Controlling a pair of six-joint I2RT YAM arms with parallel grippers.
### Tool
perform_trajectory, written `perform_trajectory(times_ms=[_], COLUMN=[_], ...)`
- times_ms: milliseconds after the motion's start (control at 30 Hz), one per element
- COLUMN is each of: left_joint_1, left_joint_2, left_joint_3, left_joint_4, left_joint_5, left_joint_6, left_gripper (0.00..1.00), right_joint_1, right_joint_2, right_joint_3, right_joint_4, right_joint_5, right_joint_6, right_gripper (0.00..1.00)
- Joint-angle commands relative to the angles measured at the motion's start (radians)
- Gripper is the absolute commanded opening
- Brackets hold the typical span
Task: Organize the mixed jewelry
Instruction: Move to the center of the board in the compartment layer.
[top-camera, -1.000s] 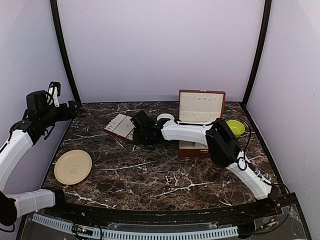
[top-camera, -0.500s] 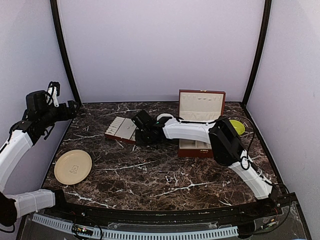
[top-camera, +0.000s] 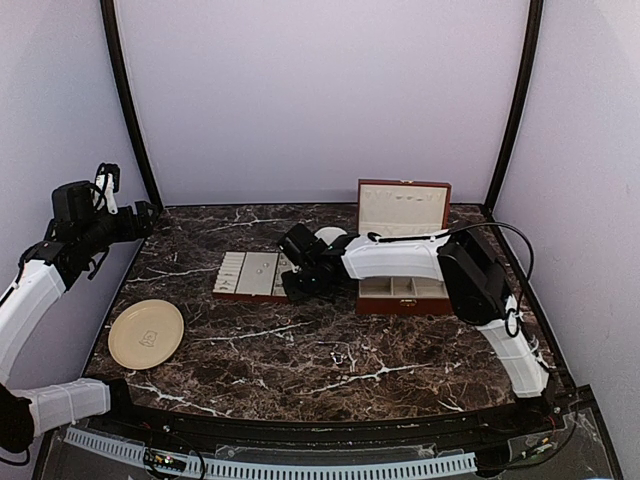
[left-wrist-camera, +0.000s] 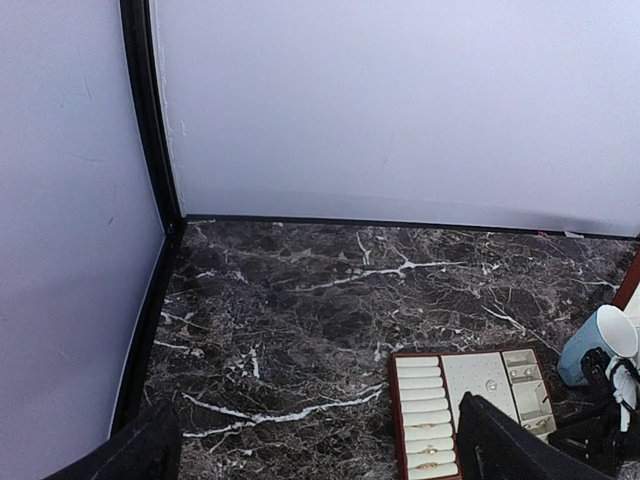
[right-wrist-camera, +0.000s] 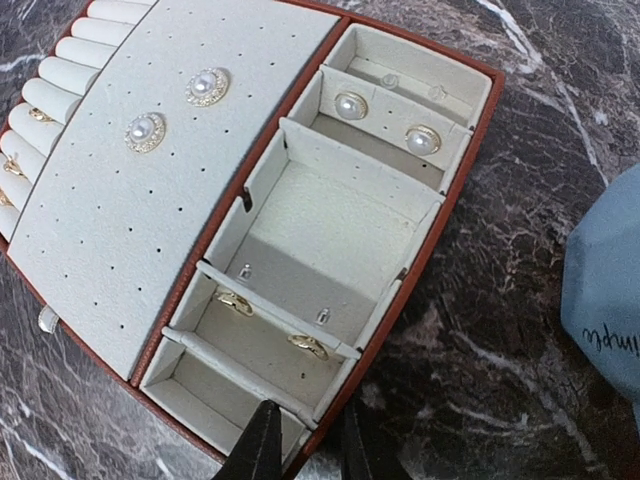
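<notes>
Tray (top-camera: 240, 272) squared up (was tilted) | right gripper (right-wrist-camera: 308, 425) seemingly pinching rim

The dark marble desk (top-camera: 330, 350) bears a slotted tray (top-camera: 250, 274) at the right end effector (top-camera: 295, 284), an open box (top-camera: 400, 300) beside it, and a plate (top-camera: 146, 333) far to its left.

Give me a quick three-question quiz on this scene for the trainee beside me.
1. True or false: the left gripper is holding a piece of jewelry.
2. In the right wrist view, how many pearl studs sit on the perforated panel of the slotted tray? A) one B) two C) four
3. What is the right gripper closed on?
Key: 1. False, it is open and empty. 2. B. 3. The slotted tray's red-brown rim.
</notes>
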Motion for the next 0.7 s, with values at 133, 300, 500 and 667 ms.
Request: perform_trajectory(times_ms=[133,300,500,667], left_joint_1=[-0.002,-0.002,-0.002,-0.002], left_joint_2=[-0.011,-0.007,-0.009,-0.003], left_joint_3=[0.002,0.0,-0.005,-0.005], left_joint_4=[-0.001,0.002,0.008,0.008], left_joint_5=[-0.008,-0.001,-0.005,0.001], left_joint_6=[0.015,0.015,0.02,0.019], left_gripper=[0.98,0.98,0.98,0.98], right_joint_1=[0.019,0.02,0.021,0.022], right_joint_2=[-0.118,-0.168,-0.212,-0.257], right_joint_3=[-0.144,-0.221,-0.289,-0.349], right_joint_4=[0.016,0.042,0.05,0.064], right_joint_5=[-0.075,-0.096,-0.126,-0.159], right_joint_6=[-0.137,-0.199,-0.276,-0.342], right_gripper=[0.21,0.21,0.21,0.21])
